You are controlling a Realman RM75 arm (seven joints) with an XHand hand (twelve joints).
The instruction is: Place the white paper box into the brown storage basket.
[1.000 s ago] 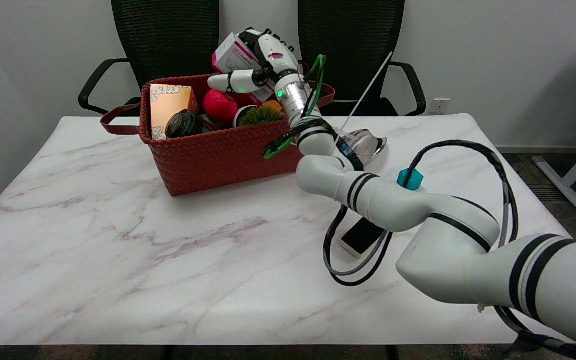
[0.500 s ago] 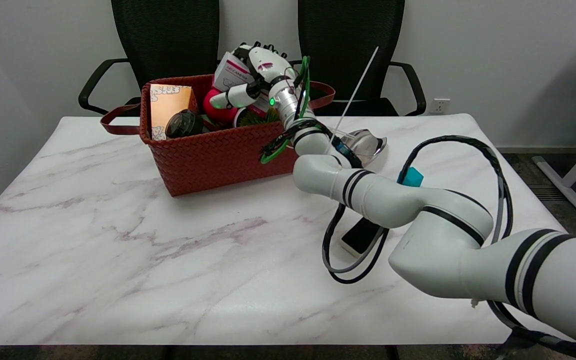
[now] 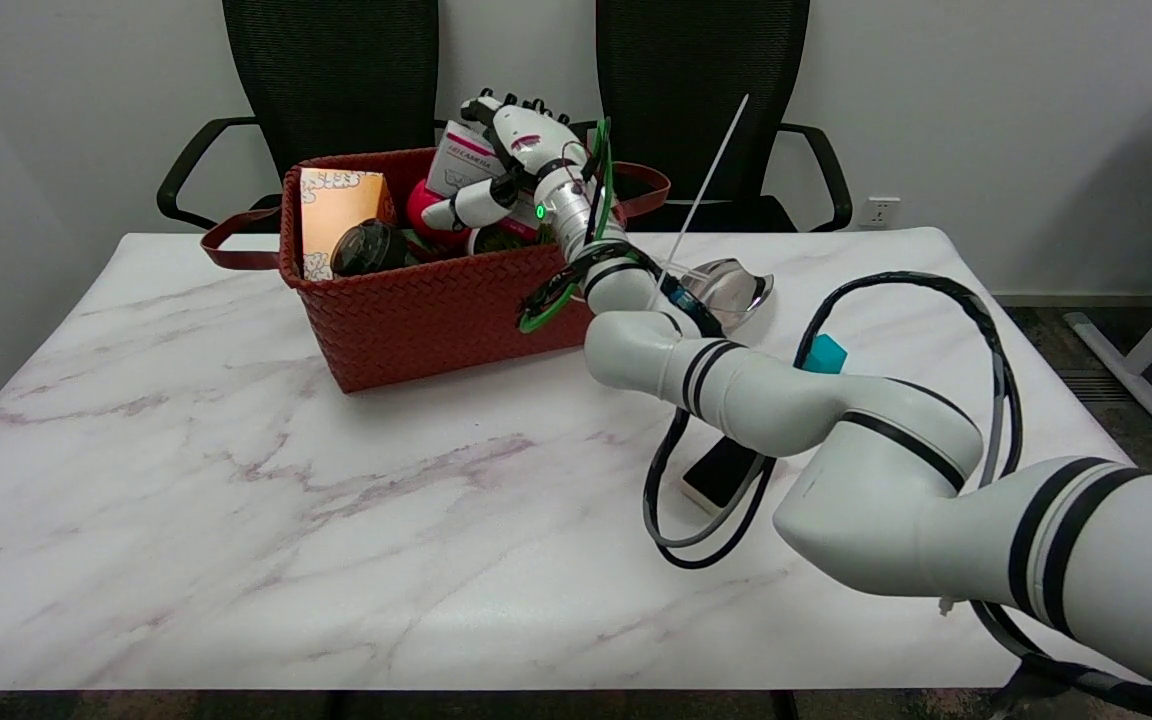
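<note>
Over the brown storage basket [image 3: 416,300], the right hand [image 3: 511,160] clamps the white paper box [image 3: 466,160], tilted, apparently to drop it inside.

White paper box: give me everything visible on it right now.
The white paper box looks like thin cardboard with pink-magenta print and a small label. It is tilted, held by the right hand, over the middle of the brown storage basket, above the red ball. Most of it is hidden by the hand.
</note>
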